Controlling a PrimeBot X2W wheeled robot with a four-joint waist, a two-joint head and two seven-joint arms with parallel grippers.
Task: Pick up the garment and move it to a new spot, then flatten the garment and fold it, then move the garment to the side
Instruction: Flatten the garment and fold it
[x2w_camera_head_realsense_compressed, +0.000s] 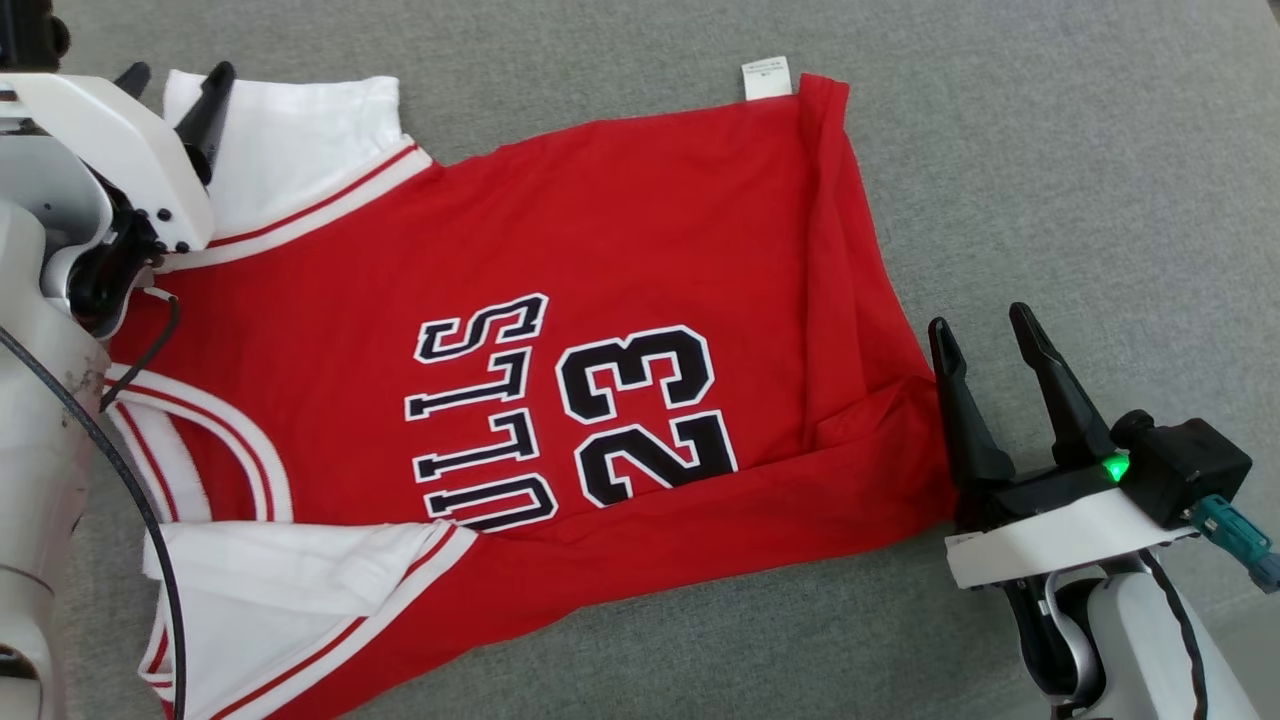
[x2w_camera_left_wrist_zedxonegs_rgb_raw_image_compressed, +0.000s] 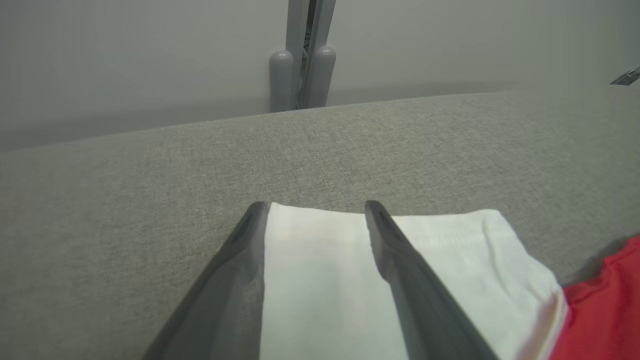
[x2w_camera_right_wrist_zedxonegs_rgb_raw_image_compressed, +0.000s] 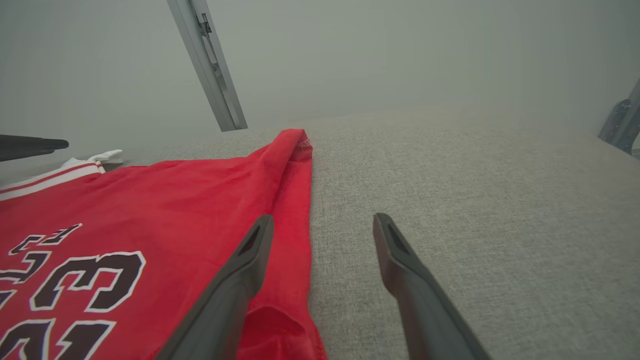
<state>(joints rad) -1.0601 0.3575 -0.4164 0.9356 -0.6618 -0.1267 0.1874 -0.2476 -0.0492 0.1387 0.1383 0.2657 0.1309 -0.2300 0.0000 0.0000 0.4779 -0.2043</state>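
- Found the garment (x2w_camera_head_realsense_compressed: 600, 250), a red jersey with white sleeves, spread on the grey padded surface (x2w_camera_head_realsense_compressed: 1050, 150), with the collar toward the robot's left and the hem toward its right.
- Noted black letters and the number 23 facing up at the middle of the cloth.
- Saw a narrow strip (x2w_camera_head_realsense_compressed: 850, 230) folded over along the hem, and the near edge (x2w_camera_head_realsense_compressed: 800, 480) also turned over on itself.
- Saw a small white label (x2w_camera_head_realsense_compressed: 766, 78) sticking out at the far corner of the hem.
- Found the left gripper (x2w_camera_head_realsense_compressed: 172, 85) with jaws wide apart over the far white sleeve (x2w_camera_head_realsense_compressed: 290, 140), gripping nothing; could not tell whether the fingers touched the cloth.
- Found the right gripper (x2w_camera_head_realsense_compressed: 985, 340) also spread wide at the near corner of the hem, one finger over the red edge and the other over bare surface, holding nothing.
- Noted much free grey surface to the right of the hem and beyond the far side of the garment.
- Saw, in the left wrist view, the far border of the surface a little past the sleeve, with a grey metal post (x2w_camera_left_wrist_zedxonegs_rgb_raw_image_compressed: 300, 55) standing behind it.
- Found the near white sleeve (x2w_camera_head_realsense_compressed: 290, 590) lying rumpled beside the left arm.
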